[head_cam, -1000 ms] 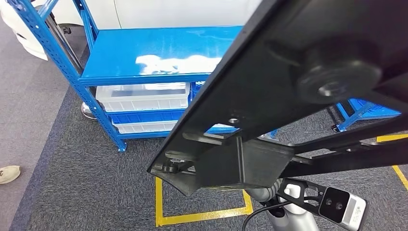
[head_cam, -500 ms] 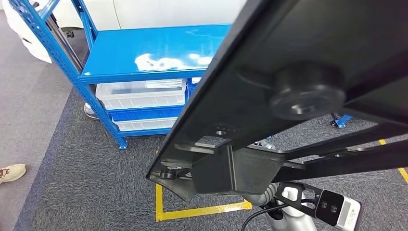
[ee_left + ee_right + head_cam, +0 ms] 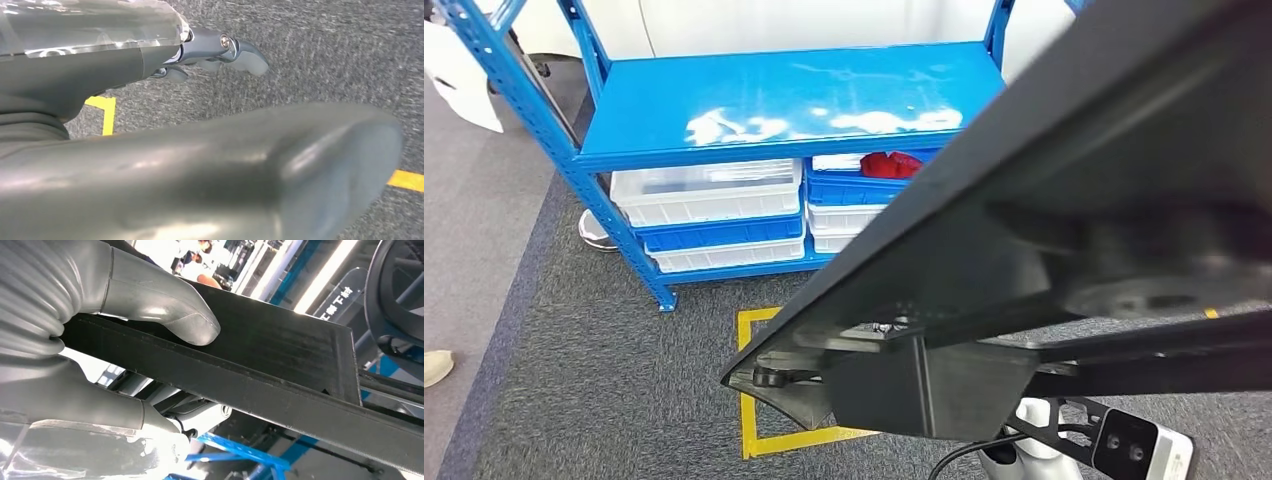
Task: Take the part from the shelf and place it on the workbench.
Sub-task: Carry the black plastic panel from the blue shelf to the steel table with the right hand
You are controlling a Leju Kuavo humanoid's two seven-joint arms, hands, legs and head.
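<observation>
One black part (image 3: 1064, 200) held slanting up-right in front of blue shelf (image 3: 774, 100), right hand (image 3: 75, 340) fingers clamped on its edge at wrist view, left hand (image 3: 220, 50) fingers curled, empty.

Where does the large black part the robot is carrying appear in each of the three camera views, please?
Head view: the black part spans the right half, slanting from the upper right down to the lower middle, above the carpet.
Left wrist view: not in it.
Right wrist view: it crosses the picture as a dark slab, gripped by the right hand.
Shared landmark: the blue shelf, seen behind the part.
</observation>
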